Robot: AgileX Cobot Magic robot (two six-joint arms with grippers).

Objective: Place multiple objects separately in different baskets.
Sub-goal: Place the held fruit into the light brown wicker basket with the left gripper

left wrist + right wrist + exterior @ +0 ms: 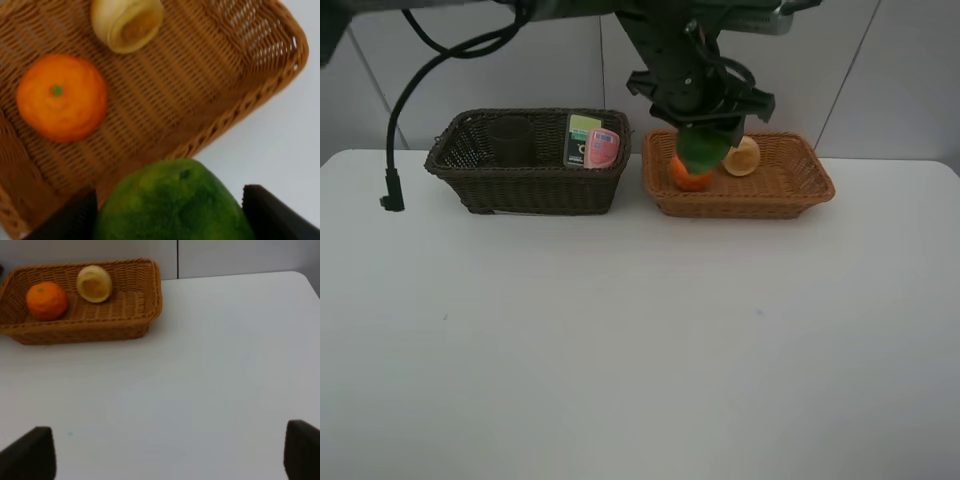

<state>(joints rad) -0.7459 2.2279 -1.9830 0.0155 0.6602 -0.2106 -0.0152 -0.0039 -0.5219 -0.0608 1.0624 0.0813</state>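
The high view alone shows the dark basket (528, 165) with the cup (510, 140), the green-labelled bottle (580, 138) and the pink bottle (603, 149) standing inside it, off to one side of the left gripper (700, 140). That gripper grasps the green fruit (701, 147) above the tan basket (790, 190). The left wrist view shows the fruit's (172, 205) mottled dark-green skin between two black fingers (272, 215), with the orange (61, 97) and the pale yellow peach (126, 22) lying apart in the basket (210, 85) below the gripper. The right wrist view shows the right gripper (170, 455) spread wide, holding nothing, over the bare white desk (210, 370), the tan basket (100, 322) ahead of it.
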